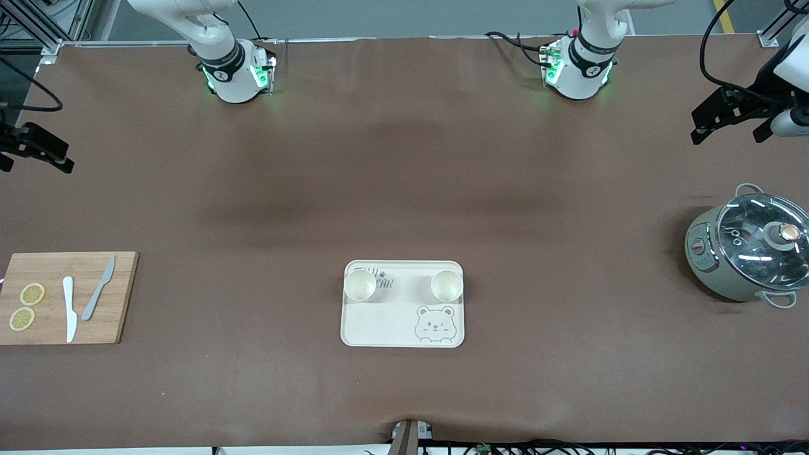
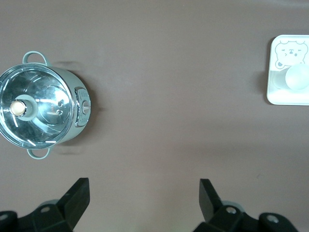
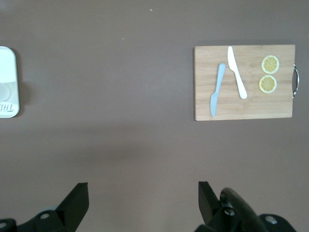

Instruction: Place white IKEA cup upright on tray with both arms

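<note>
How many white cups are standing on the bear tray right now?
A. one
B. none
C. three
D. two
D: two white cups stand upright on the tray, side by side along its edge farther from the front camera, above the bear drawing; both pincers are open and up in the air, away from the tray.

Two white cups, one (image 1: pixel 359 285) toward the right arm's end and one (image 1: pixel 446 285) toward the left arm's end, on one tray (image 1: pixel 402 325). One wooden cutting board (image 1: pixel 50 272) with two lemon slices (image 1: pixel 32 294) (image 1: pixel 21 319), one white knife (image 1: pixel 69 308) and one grey knife (image 1: pixel 98 288). One lidded electric pot (image 1: pixel 746 251). Two arms, each with one gripper (image 1: pixel 733 117) (image 1: pixel 31 148).
</note>
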You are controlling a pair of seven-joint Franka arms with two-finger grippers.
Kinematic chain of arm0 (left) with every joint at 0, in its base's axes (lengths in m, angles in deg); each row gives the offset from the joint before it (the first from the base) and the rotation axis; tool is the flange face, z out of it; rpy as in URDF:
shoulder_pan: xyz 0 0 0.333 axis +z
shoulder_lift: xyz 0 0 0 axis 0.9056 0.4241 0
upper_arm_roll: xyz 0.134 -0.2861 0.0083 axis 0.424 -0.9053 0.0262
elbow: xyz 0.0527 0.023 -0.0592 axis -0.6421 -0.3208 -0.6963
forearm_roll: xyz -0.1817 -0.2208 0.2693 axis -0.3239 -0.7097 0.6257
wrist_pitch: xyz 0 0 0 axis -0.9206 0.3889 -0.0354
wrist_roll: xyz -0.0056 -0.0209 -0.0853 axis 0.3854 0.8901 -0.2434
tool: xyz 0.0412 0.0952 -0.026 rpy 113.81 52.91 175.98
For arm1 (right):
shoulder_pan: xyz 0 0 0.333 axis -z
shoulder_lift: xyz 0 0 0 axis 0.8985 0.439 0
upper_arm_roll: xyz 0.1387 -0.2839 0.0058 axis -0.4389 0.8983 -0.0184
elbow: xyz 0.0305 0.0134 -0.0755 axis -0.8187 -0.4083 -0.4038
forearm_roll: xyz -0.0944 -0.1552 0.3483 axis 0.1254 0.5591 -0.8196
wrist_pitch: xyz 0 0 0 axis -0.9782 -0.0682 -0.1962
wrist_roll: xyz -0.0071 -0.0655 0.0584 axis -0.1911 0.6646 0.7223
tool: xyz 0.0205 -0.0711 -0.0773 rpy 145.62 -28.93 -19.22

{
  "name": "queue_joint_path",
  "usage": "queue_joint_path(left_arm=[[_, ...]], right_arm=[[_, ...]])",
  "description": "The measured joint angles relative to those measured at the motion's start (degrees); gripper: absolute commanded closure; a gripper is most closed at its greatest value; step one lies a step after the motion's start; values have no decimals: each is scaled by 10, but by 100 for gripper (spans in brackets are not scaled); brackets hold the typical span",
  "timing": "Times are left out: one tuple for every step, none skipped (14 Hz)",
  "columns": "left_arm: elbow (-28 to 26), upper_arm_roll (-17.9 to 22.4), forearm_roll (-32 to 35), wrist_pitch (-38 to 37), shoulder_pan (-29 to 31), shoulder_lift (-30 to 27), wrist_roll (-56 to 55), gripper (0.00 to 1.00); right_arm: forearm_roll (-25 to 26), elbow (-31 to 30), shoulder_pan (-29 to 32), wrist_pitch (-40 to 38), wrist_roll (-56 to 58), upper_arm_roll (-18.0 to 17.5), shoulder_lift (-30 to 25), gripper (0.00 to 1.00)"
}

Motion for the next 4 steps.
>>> queue_joint_path(left_arm=[[0, 0, 0, 0, 0, 0, -2, 0], [0, 0, 0, 0, 0, 0, -5, 0], [0, 0, 0, -1, 0, 0, -8, 0], [0, 0, 0, -1, 0, 0, -8, 0]], right_arm=[[0, 0, -2, 0, 0, -1, 0, 0], [0, 0, -2, 0, 0, 0, 0, 0], [0, 0, -2, 0, 0, 0, 0, 0], [0, 0, -2, -1, 0, 0, 0, 0]])
